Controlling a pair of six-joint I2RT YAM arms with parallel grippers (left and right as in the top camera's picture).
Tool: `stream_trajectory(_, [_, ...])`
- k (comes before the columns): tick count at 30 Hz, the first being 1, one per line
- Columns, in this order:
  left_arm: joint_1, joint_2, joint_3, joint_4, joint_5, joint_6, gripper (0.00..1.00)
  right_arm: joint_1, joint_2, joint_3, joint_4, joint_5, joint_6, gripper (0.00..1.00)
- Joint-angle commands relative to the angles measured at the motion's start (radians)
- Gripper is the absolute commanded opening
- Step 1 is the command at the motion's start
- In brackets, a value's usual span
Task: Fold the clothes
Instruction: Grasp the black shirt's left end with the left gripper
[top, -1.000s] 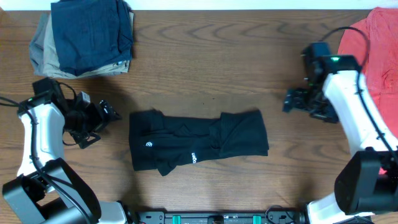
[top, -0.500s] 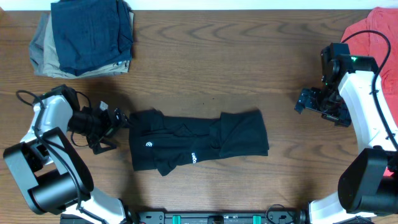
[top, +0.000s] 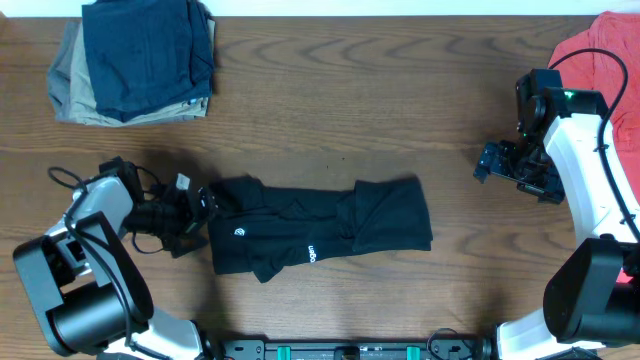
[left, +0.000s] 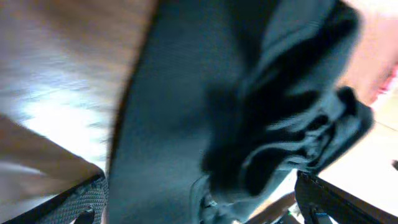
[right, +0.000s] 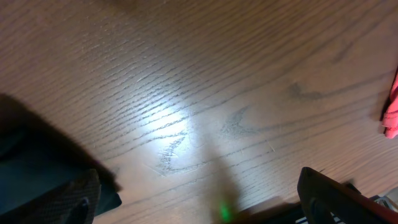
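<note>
The clothes (top: 320, 228), a black shirt with small white marks, lie folded into a long strip in the middle of the table. My left gripper (top: 207, 201) sits low at the strip's left end. In the left wrist view the black fabric (left: 205, 112) fills the space between the wide-apart fingers (left: 78, 202), so the left gripper (left: 199, 208) is open around the edge. My right gripper (top: 486, 165) hovers open to the right of the shirt, apart from it. In its own view the right gripper (right: 205, 205) holds nothing, over bare wood, with a dark corner of cloth (right: 34, 165) at the left.
A folded navy garment on a khaki one (top: 140, 60) lies at the back left. A coral-red shirt (top: 612, 70) is heaped at the back right, its edge (right: 392, 112) showing in the right wrist view. Brown wooden table (top: 350, 100) lies between them.
My left gripper has slid right and lower, from beside the shirt to its left edge. The right arm drew back to the right a second ago and has since held still.
</note>
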Motion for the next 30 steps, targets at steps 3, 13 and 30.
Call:
stream_trajectory(3, [-0.055, 0.055, -0.095, 0.079, -0.003, 0.064, 0.98, 0.003, 0.005, 0.013, 0.000, 0.010, -0.009, 0.99])
stream_trajectory(13, [-0.131, 0.055, -0.101, 0.101, -0.038, 0.072, 0.84, 0.003, 0.005, 0.013, 0.000, 0.010, -0.009, 0.99])
stream_trajectory(30, [-0.130, 0.055, -0.066, 0.105, -0.308, -0.067, 0.71, 0.003, 0.005, 0.013, 0.000, 0.010, -0.009, 0.99])
